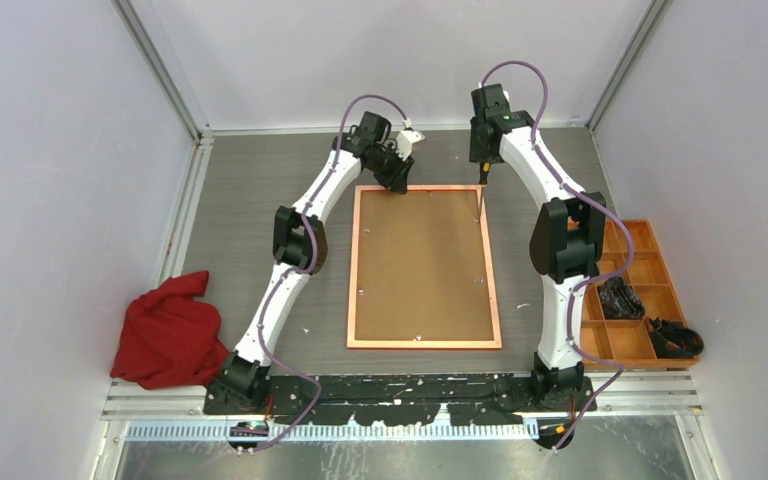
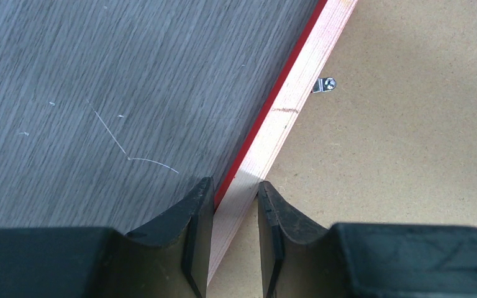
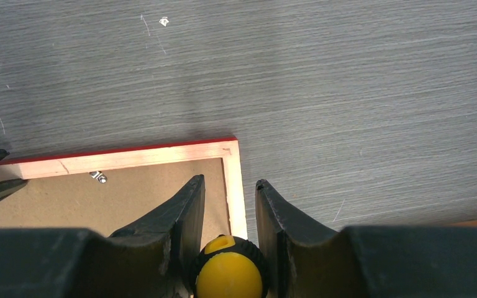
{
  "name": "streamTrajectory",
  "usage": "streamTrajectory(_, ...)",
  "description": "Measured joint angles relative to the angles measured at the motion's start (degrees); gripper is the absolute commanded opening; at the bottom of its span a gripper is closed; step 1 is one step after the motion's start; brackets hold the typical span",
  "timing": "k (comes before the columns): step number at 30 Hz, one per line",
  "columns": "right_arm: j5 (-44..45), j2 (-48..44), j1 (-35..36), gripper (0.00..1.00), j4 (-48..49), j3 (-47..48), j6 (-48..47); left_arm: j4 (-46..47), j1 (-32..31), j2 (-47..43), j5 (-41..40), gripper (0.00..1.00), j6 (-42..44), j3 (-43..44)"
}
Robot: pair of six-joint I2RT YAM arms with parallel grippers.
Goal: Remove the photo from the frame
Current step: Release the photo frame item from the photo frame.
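Observation:
The red frame (image 1: 353,270) lies face down in the middle of the table, its brown backing board (image 1: 420,265) up. The photo is hidden under the board. My left gripper (image 1: 398,183) is at the far rail near the left corner. In the left wrist view its jaws (image 2: 236,189) are closed either side of the rail (image 2: 286,105). My right gripper (image 1: 481,165) is shut on a yellow-and-black screwdriver (image 3: 230,273) held upright. Its shaft (image 1: 479,195) points down at the right rail near the far right corner (image 3: 233,149). A small metal clip (image 2: 325,84) sits on the board.
A red cloth (image 1: 170,330) lies at the near left. An orange compartment tray (image 1: 640,295) with black items stands at the right. A small white bracket is mounted on my left wrist. Walls close in on three sides.

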Motion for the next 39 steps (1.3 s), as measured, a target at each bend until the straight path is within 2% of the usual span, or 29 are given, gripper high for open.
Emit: streamTrajectory(39,-0.24,0.85,0.00,0.01,0.37,0.79,-0.39,-0.13,0.00,0.13,-0.04,0.24,-0.11,0.22)
